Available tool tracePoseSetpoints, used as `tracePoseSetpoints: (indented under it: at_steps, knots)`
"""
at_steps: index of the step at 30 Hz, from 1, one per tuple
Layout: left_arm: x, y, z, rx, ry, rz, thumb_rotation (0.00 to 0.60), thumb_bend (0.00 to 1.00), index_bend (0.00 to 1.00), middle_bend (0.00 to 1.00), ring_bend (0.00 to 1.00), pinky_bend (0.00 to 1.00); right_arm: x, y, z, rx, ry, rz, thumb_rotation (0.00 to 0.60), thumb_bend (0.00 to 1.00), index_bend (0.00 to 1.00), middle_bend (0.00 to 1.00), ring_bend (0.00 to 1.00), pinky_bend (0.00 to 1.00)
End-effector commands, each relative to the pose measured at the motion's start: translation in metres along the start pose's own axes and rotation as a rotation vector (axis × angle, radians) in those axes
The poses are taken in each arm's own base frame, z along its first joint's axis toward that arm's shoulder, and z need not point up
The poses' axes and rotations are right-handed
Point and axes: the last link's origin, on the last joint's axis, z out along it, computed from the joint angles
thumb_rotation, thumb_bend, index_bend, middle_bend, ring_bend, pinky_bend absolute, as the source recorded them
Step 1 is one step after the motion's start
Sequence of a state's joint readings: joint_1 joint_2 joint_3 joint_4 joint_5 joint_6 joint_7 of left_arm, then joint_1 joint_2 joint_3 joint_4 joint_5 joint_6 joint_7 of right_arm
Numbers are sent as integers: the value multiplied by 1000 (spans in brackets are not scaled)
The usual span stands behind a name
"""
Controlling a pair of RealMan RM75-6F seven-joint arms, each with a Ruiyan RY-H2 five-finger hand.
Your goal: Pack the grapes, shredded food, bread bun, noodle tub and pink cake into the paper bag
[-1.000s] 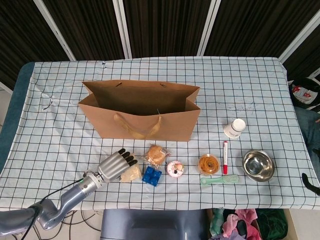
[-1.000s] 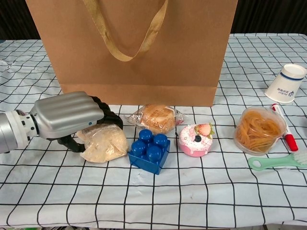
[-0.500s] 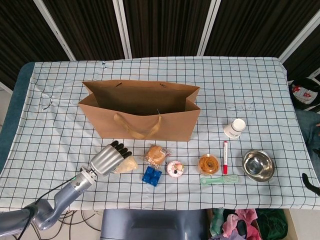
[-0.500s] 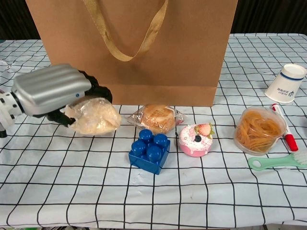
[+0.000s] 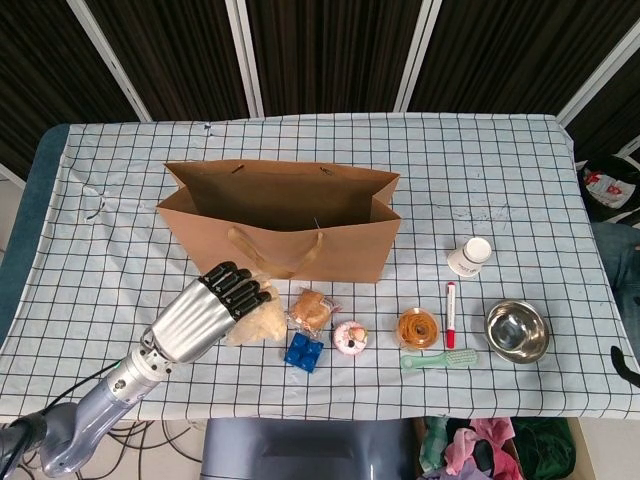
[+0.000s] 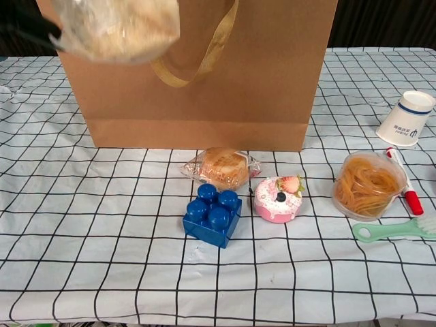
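Note:
My left hand [image 5: 215,302] grips the clear bag of shredded food [image 5: 258,322] and holds it in the air before the open paper bag [image 5: 280,225]. In the chest view the shredded food [image 6: 116,27] hangs at the top left against the bag's front [image 6: 225,82], with only dark fingertips [image 6: 24,27] showing. The bread bun [image 6: 221,168], pink cake [image 6: 277,198] and noodle tub [image 6: 369,184] lie on the cloth before the bag. No grapes are visible. A dark sliver [image 5: 626,366] at the right edge may be my right hand.
A blue toy brick [image 6: 212,214] sits in front of the bun. Right of the tub lie a red marker [image 5: 450,314], a green brush [image 5: 438,360], a steel bowl [image 5: 516,330] and an upside-down paper cup [image 5: 470,256].
My left hand has lifted the shredded food off the cloth, up and towards the paper bag. The other items have stayed put.

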State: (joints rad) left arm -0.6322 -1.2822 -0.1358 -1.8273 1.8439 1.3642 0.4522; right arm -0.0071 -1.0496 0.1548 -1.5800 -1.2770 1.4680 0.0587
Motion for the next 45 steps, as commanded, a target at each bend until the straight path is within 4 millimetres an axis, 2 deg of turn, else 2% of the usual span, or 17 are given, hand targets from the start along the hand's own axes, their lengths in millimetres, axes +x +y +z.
tracePoseSetpoints:
  at_steps: [1,5,9,11,13,17,24,29,32,34,37,41,45]
  knots:
    - [32,-5,30,11,105,42,600,440,390,480,341,384,0,0,0,1,-2,-1,600,303,157,115,249,274]
    - [44,-9,54,25,142,43,600,441,393,479,342,384,-1,-1,0,3,-6,-4,600,303,157,115,248,274]
    - [54,-11,93,35,173,31,600,441,396,476,341,401,-3,0,1,0,-11,-8,600,303,157,115,248,274]
    - [52,-13,112,49,154,36,600,441,390,470,341,404,-3,1,1,-3,-11,-9,600,303,157,115,248,274]
    - [41,-20,132,87,73,79,600,441,375,461,339,404,-3,1,2,-8,-14,-11,600,302,157,115,248,274]
    - [30,-27,151,138,25,124,600,440,369,459,337,404,-4,1,2,-8,-17,-13,600,304,157,115,248,274]
    - [15,-37,163,191,-2,78,600,436,368,453,327,403,-6,4,4,-18,-22,-14,600,303,157,115,248,274]
    - [8,-38,160,183,-62,92,600,368,343,401,278,370,-6,5,5,-21,-22,-13,600,303,157,115,249,274]
    - [6,-40,157,198,-86,111,600,282,291,323,199,310,-5,4,4,-20,-20,-13,600,303,157,115,248,274]
    - [5,-44,155,229,-113,129,600,191,229,242,107,225,-5,4,4,-17,-18,-12,600,303,157,115,248,274]
    - [4,-47,154,263,-151,145,600,85,187,169,20,141,-5,3,4,-15,-18,-11,600,303,157,115,248,274]
    - [11,-46,154,302,-137,139,600,63,185,155,6,121,-5,3,4,-11,-21,-12,600,303,157,115,249,274]
    - [32,-44,149,314,-71,111,600,63,185,155,6,118,-5,3,4,-12,-18,-10,600,303,157,115,248,274]
